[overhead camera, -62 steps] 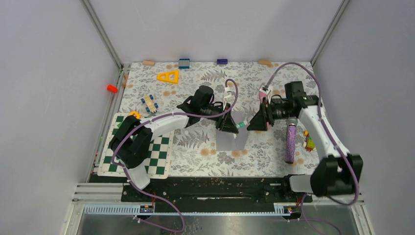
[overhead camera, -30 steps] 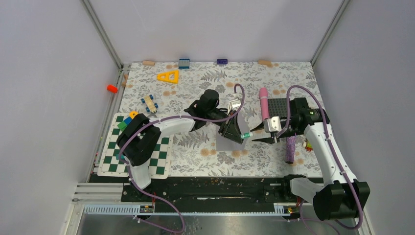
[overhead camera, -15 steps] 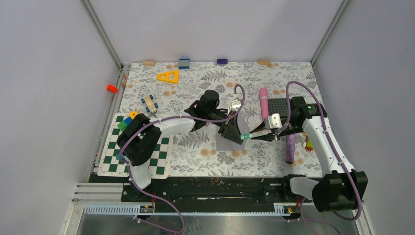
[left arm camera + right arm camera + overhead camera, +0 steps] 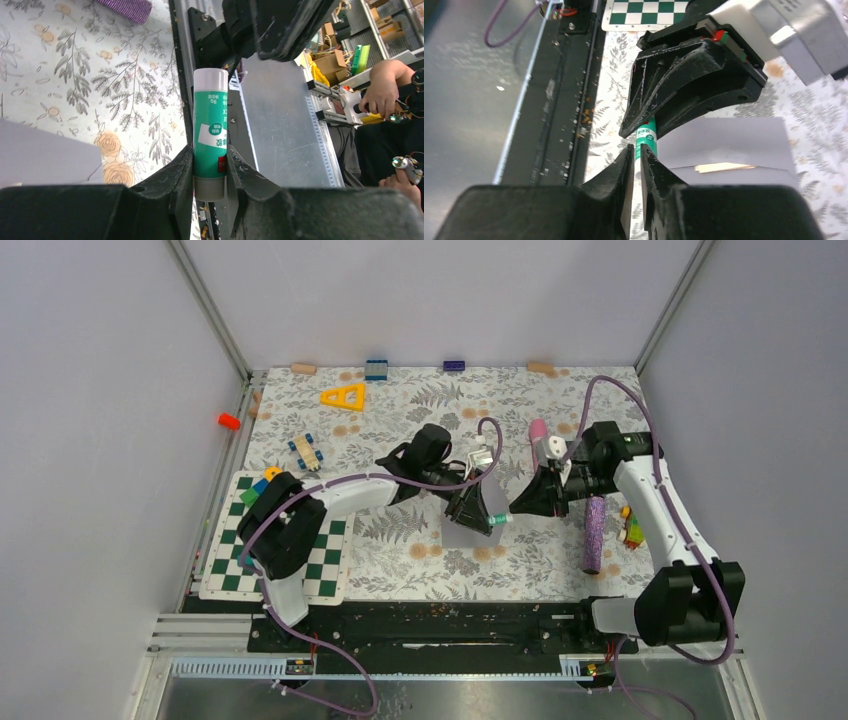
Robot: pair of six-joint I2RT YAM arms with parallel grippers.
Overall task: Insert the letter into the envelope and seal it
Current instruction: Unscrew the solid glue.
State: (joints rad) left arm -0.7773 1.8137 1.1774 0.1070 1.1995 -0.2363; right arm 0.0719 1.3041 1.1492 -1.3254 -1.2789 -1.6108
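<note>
Top external view showed the left gripper [image 4: 472, 510] and right gripper [image 4: 520, 505] meeting nose to nose above a flat grey paper envelope [image 4: 458, 537] lying on the floral-patterned table [image 4: 400, 550]. The left gripper pinched the base of a green and white plastic glue stick [image 4: 210, 130]. The stick's long axis ran straight towards the right gripper, with its white cap [image 4: 210, 80] leading, so the right arm was the nearer one to the cap. In the right wrist view, the right gripper's jaws stood narrow at the cap end, though whether they actually gripped it could not be told. A sliver of the tan parchment letter [image 4: 719, 167] peeked from the envelope's mouth, directly below the stick.
</note>
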